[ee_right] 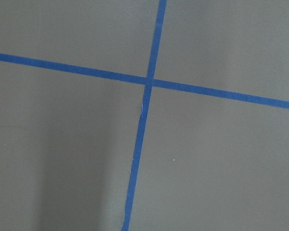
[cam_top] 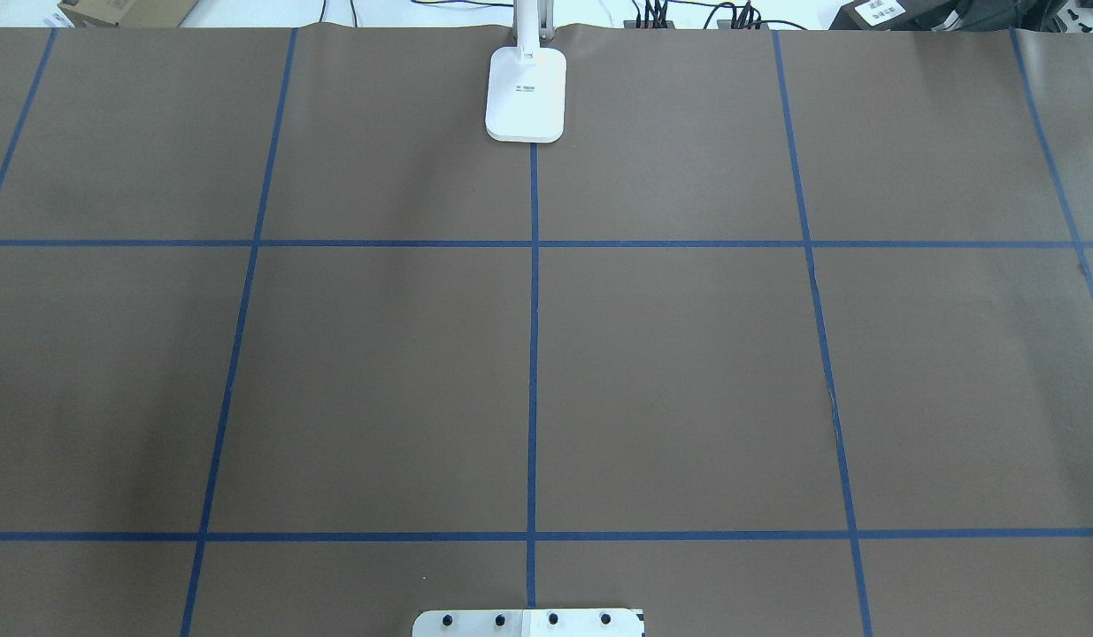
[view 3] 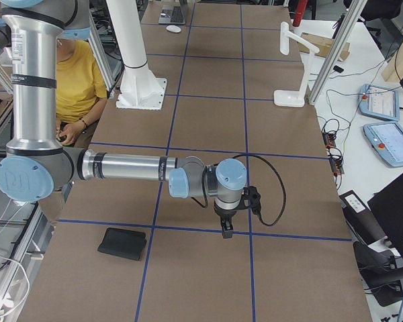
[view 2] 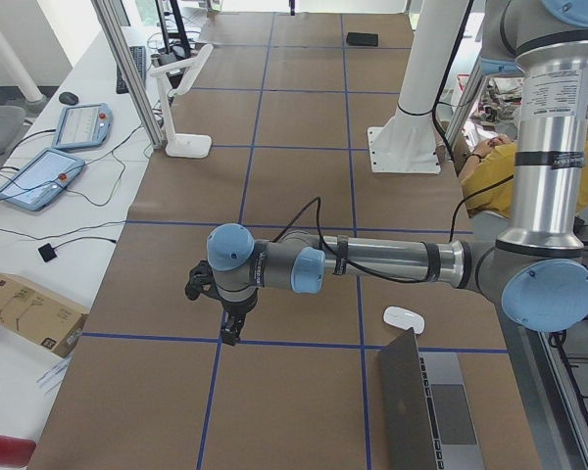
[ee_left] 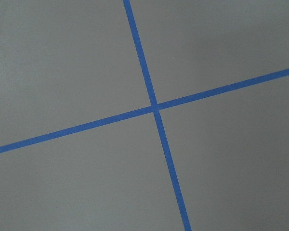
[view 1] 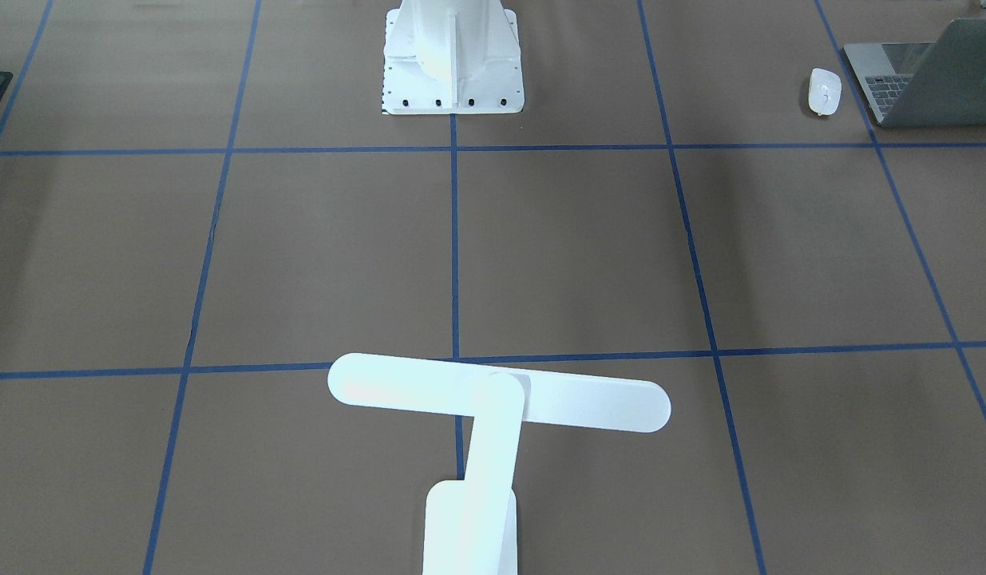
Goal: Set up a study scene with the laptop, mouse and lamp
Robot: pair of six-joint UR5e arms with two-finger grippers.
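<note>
Starting at the robot's left end of the counter (view 1: 572, 255), you have the laptop (view 2: 426, 411) standing open on the robot's side. The mouse (view 1: 825, 90) lies just beside it toward the middle, not touching it. The left arm (view 2: 372, 259) reaches out level over the counter, with the left arm's jaws pointing down above a crossing of blue tape lines (ee_left: 154, 108). Only a side view shows them, so you cannot tell how far apart they stand, but they hold nothing.

In the middle, the white pedestal (cam_top: 528, 622) is bolted at the robot's edge. The lamp (cam_top: 526, 93) stands upright at the far edge, its bar head lying across the centre tape line.

Further right, the right arm (view 3: 127, 166) is stretched out likewise, the right arm's jaws pointing down over another tape crossing. Their opening is again impossible to judge. The black mat (view 3: 123, 243) lies flat at the right end.
</note>
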